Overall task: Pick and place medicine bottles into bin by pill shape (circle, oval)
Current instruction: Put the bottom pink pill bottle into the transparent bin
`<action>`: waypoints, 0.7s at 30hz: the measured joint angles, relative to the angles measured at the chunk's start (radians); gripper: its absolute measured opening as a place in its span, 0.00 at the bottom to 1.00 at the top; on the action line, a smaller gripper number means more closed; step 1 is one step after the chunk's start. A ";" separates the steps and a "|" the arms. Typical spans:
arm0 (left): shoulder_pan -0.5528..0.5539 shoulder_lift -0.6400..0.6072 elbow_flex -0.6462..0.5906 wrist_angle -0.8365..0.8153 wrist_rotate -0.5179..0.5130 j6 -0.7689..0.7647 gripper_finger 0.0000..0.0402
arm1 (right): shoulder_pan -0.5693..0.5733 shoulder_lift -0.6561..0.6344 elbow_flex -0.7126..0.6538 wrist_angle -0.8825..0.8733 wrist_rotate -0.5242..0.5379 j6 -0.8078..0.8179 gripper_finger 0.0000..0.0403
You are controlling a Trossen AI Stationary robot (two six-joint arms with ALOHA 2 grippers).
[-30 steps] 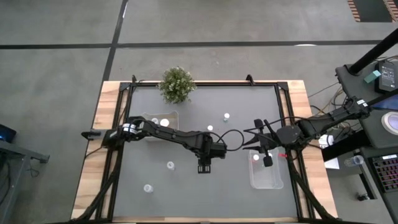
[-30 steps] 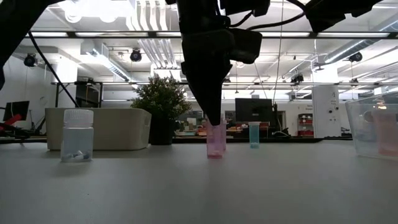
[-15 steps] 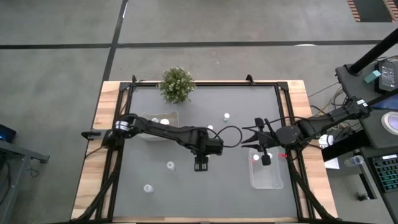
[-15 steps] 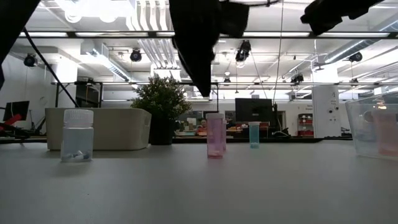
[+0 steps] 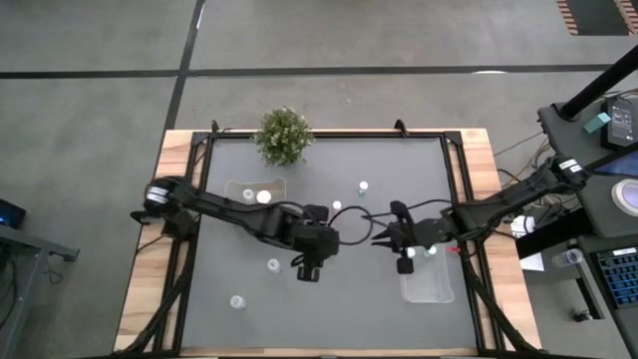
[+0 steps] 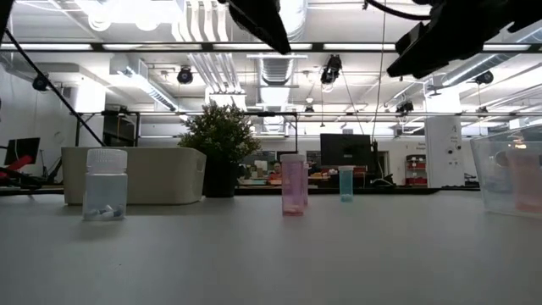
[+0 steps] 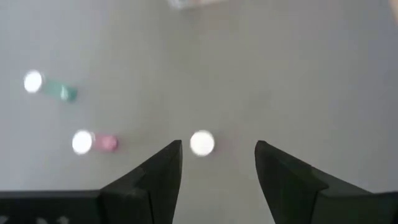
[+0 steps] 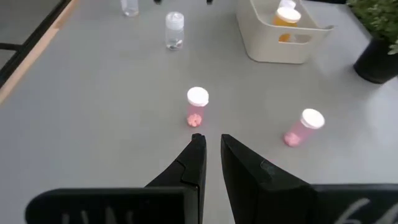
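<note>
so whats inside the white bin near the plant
The white bin holds an orange-amber bottle with a white cap, and a second white cap shows from above. The bin's wall hides the lower parts and the bin floor.

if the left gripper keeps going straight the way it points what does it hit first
Likely the white-capped bottle framed between the left gripper's open jaws in the wrist view. Depth is unclear, but nothing else shows in that line.

Centre table open between left gripper (image 5: pixel 308 271) and right gripper (image 5: pixel 404 265); obstacles: pink bottle (image 8: pixel 197 106) ahead of the right gripper, plant (image 5: pixel 283 136) at far edge, bins (image 5: pixel 429 283) at both sides.
</note>
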State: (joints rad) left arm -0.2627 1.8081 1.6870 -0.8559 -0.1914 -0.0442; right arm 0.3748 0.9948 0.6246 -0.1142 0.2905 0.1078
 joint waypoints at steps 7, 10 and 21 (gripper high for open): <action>-0.019 -0.181 -0.264 0.342 -0.001 0.099 0.46 | -0.001 0.125 0.002 0.175 0.000 -0.022 0.09; -0.019 -0.252 -0.364 0.458 -0.005 0.146 0.46 | -0.003 0.170 0.002 0.253 0.006 -0.021 0.09; -0.018 -0.456 -0.660 0.715 -0.094 0.243 0.45 | -0.020 0.338 0.103 0.360 0.028 0.009 0.13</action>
State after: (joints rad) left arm -0.2811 1.3522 1.0267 -0.1407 -0.2854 0.1993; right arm 0.3546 1.3328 0.7274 0.2456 0.3187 0.1163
